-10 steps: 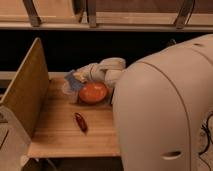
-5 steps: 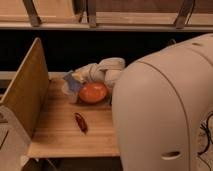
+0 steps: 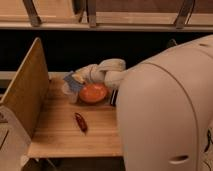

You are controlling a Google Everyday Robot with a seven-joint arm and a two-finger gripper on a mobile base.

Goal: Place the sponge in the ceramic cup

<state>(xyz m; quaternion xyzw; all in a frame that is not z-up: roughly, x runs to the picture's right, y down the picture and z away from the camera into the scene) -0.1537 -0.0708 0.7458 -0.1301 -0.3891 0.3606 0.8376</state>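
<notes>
I see the hand (image 3: 78, 79) at the back left of the worktop (image 3: 65, 137), closed on the sponge (image 3: 73, 83), which sticks out from its tip, tilted. The sponge hangs just above the ceramic cup (image 3: 69, 94), which stands touching the orange bowl (image 3: 93, 93) on its left. A red chili (image 3: 81, 122) lies nearer me, well apart.

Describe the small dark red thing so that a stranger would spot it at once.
Start at the wooden table. Nearer us than the orange bowl, away from the hand at the sponge, lies the red thing: slim and dark, unlike the round bowl.
</notes>
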